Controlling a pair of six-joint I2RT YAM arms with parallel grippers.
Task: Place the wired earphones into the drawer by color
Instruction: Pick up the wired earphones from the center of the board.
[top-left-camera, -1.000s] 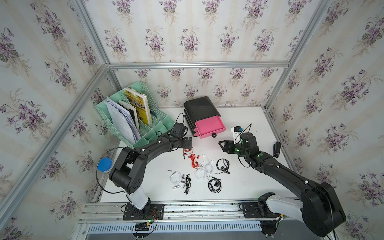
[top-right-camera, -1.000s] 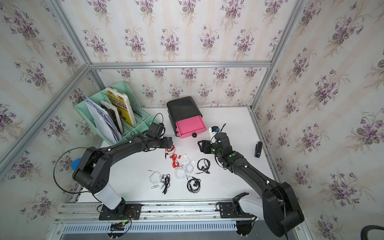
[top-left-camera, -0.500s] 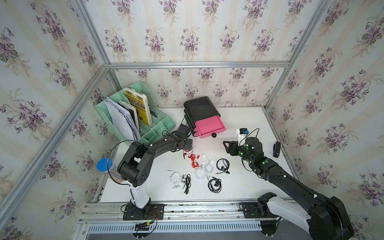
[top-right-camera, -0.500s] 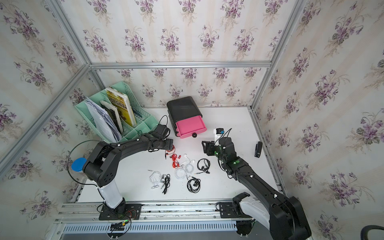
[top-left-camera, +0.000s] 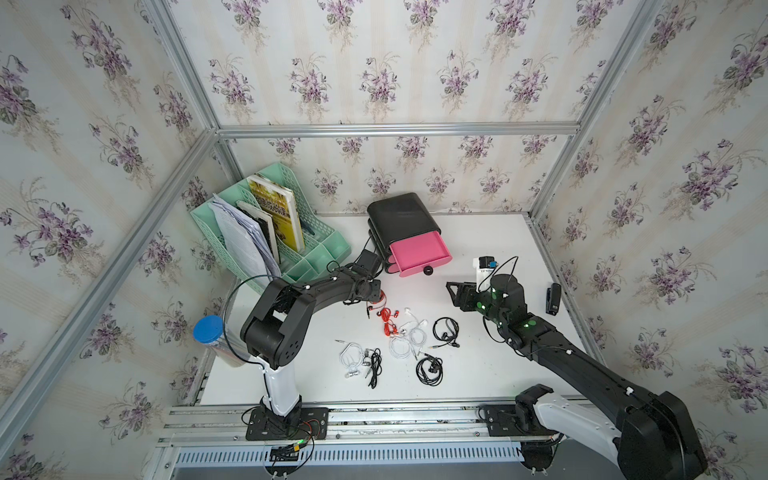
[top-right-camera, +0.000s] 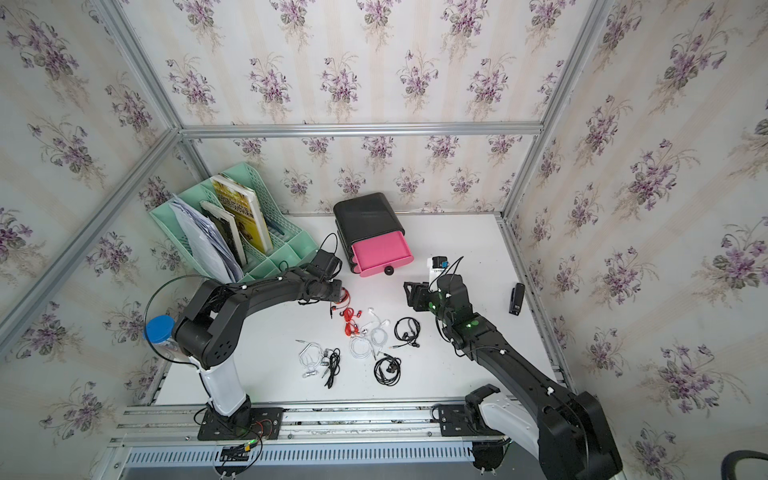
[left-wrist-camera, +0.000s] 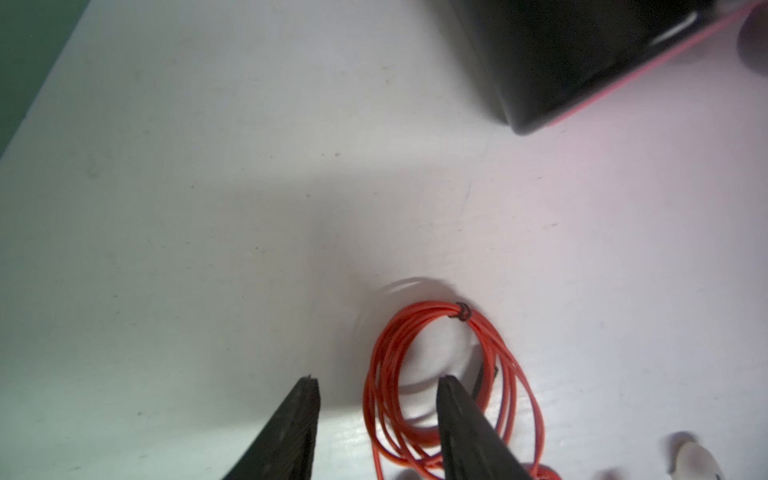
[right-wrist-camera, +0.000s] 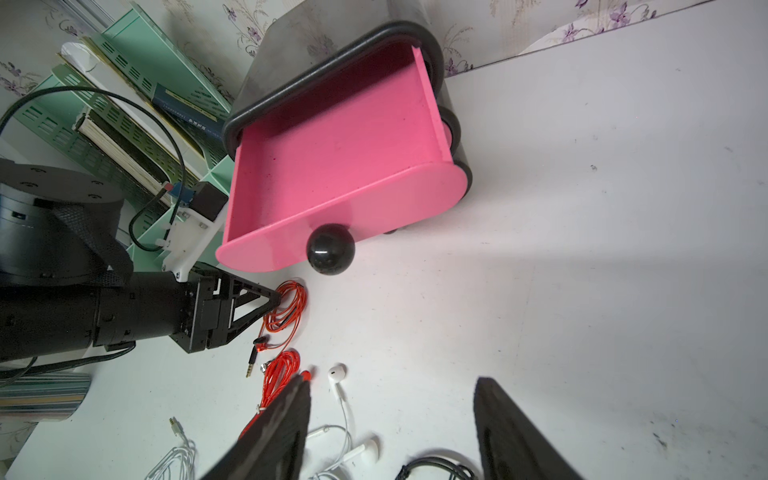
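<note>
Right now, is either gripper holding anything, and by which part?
Nothing is gripped yet. The left gripper has open fingers straddling one side of the red coiled earphone cable; the right gripper is open and empty.

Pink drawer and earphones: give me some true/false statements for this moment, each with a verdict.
1. The pink drawer is pulled out and has nothing in it. True.
2. The left gripper is clamped on a white earphone bundle. False: its jaws stand apart, astride one side of the red earphone coil.
3. The right gripper holds a black bundle. False: it is open and empty.
4. The black earphones lie on the table, none in the drawer. True.
</note>
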